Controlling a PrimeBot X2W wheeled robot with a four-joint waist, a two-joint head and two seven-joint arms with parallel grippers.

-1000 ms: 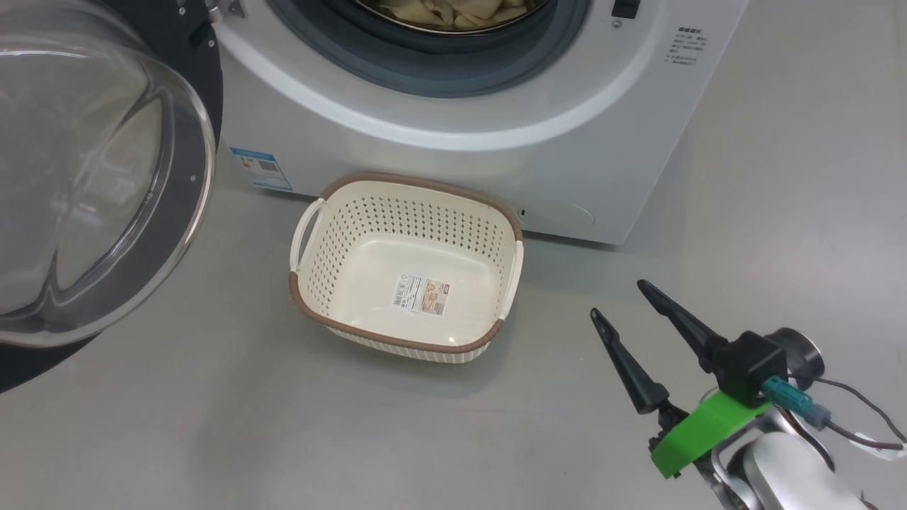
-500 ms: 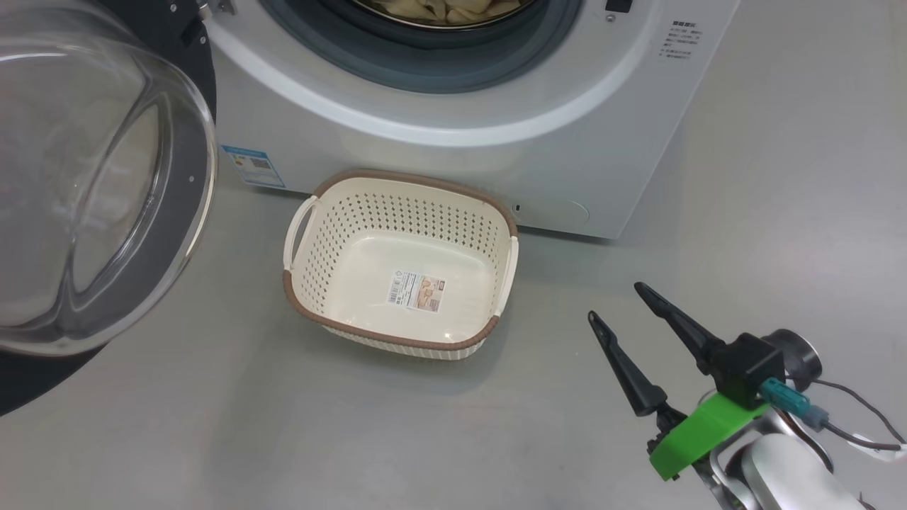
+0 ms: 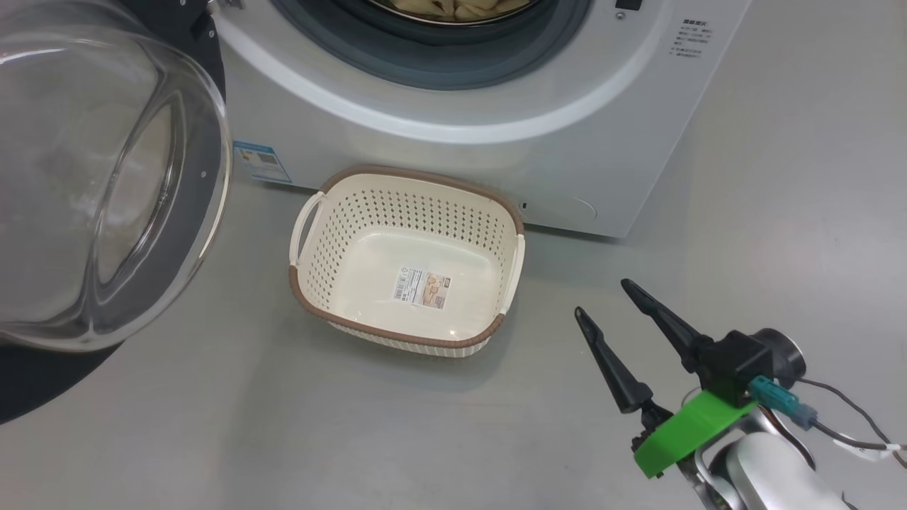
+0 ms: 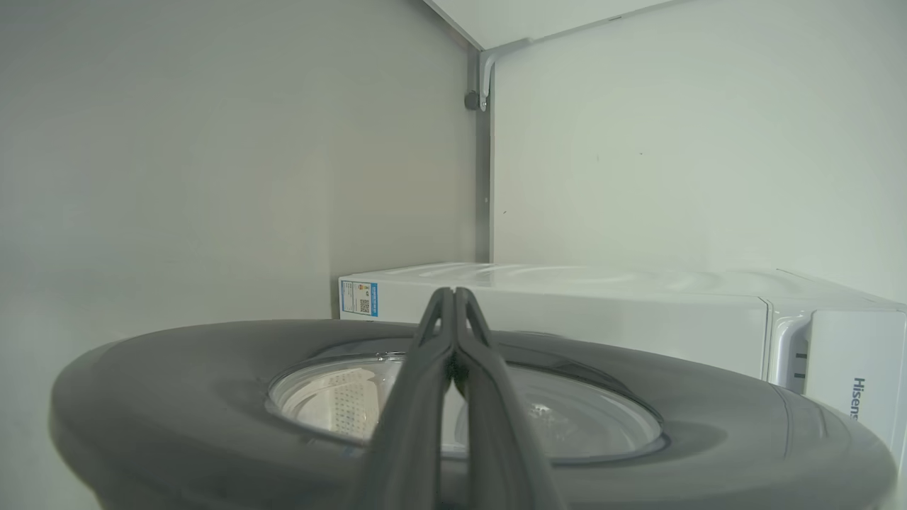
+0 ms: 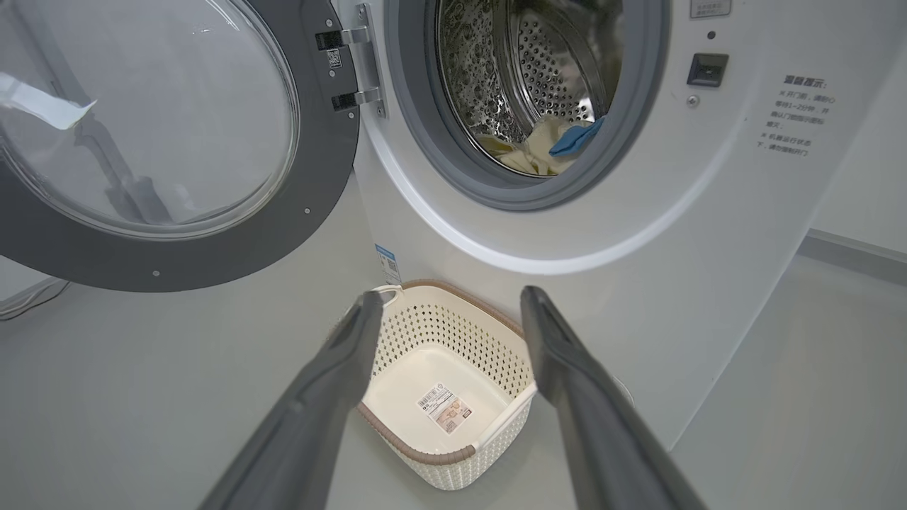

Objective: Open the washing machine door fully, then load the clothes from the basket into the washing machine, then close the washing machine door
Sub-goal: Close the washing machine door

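Basket (image 3: 368, 262) empty, clothes (image 5: 528, 152) inside the washing machine (image 3: 496, 163), and the door (image 5: 177, 262) at left has edged rightward with the clenched left gripper (image 4: 453, 294) behind it, right gripper (image 3: 601, 295) released: closing looks begun.

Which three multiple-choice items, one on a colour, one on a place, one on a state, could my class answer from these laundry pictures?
1. What colour rims the basket? A brown; B green; C black.
2. Where do the clothes lie? A in the basket; B in the drum; C on the floor.
3. The washing machine door is: A latched shut; B swung open; C off its hinges.
Answers: 1 A: its woven-look top band is brown. 2 B: yellow and blue fabric shows inside the drum. 3 B: it stands clear of the opening.
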